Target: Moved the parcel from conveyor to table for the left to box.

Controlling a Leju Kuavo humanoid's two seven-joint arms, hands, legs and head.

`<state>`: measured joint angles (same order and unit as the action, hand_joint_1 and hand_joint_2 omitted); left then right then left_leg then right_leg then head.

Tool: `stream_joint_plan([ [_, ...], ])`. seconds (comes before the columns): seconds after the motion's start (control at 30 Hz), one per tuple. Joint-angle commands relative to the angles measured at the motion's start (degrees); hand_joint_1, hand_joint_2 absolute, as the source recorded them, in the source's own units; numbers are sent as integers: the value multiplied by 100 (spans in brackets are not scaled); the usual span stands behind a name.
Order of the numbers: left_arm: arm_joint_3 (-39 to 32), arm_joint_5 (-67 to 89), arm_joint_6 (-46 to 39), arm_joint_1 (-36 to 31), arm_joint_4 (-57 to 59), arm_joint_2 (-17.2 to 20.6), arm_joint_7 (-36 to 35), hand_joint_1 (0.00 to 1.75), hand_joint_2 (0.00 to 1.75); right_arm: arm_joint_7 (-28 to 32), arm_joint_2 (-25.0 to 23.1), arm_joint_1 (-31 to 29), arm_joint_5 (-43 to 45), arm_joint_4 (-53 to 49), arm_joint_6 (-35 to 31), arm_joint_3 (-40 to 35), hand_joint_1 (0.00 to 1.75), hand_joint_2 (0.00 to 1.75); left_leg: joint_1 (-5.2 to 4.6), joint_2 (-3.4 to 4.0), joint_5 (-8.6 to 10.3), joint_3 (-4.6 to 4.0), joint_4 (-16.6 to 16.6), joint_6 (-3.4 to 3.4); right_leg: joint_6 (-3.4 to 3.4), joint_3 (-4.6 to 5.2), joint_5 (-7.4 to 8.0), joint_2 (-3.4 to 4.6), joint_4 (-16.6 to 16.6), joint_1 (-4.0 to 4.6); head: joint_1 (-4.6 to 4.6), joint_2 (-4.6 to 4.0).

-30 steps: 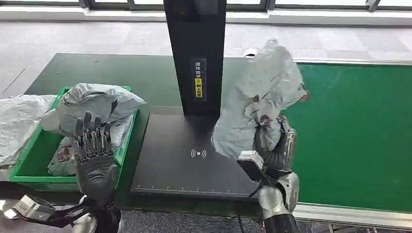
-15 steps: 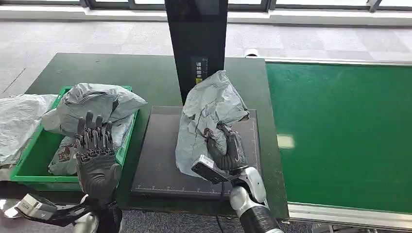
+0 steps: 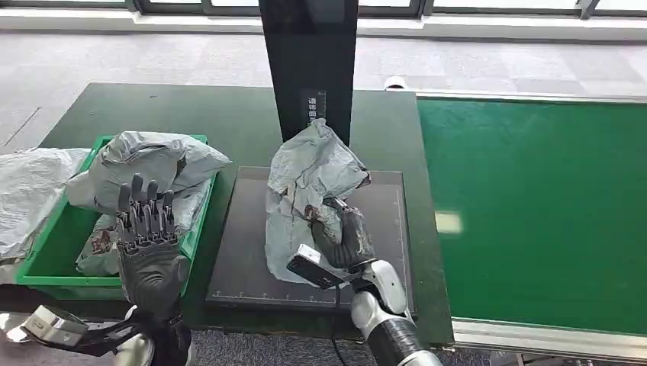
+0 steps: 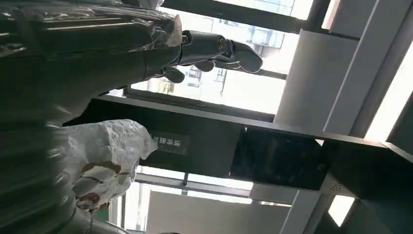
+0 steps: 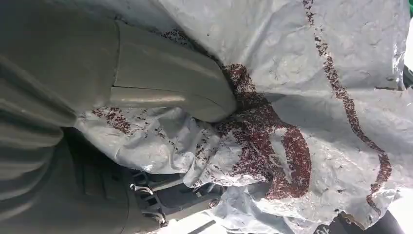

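I see my right hand (image 3: 343, 236) at lower centre, gripping the parcel (image 3: 309, 191) on the black plate (image 3: 244, 244). My left hand (image 3: 149, 229) is raised at lower left, fingers spread and holding nothing. The green bin (image 3: 46, 259) at left holds grey bags (image 3: 152, 164).
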<state>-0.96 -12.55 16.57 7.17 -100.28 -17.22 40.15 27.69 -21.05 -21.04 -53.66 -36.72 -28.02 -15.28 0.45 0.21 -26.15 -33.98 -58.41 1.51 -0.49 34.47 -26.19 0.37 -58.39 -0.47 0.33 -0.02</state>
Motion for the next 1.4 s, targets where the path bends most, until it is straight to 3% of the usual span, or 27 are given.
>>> stream_joint_plan([
  [0.03,24,-51,-54,-115,73,-278,-15,0,175,-148,105,-381,-133,727,-62,-327,0,175,1,-7,1,5,3,-5,3,-9,0,-8,5,1,0,2],
  [0.47,29,-6,-68,-70,56,-278,-15,0,175,149,105,-341,86,551,-504,-90,0,175,1,-12,1,6,5,-6,4,-12,-1,-13,9,1,2,2],
  [1.2,29,-6,-68,-70,56,-278,-15,0,175,149,105,-341,86,551,-504,-90,0,175,-1,-9,1,2,1,-4,3,-5,-1,-10,2,-1,0,0],
  [1.4,50,27,-77,-277,316,-278,-15,0,175,551,105,-237,441,240,-591,-34,0,175,0,-22,5,9,10,-7,4,-17,-1,-24,13,0,0,2],
])
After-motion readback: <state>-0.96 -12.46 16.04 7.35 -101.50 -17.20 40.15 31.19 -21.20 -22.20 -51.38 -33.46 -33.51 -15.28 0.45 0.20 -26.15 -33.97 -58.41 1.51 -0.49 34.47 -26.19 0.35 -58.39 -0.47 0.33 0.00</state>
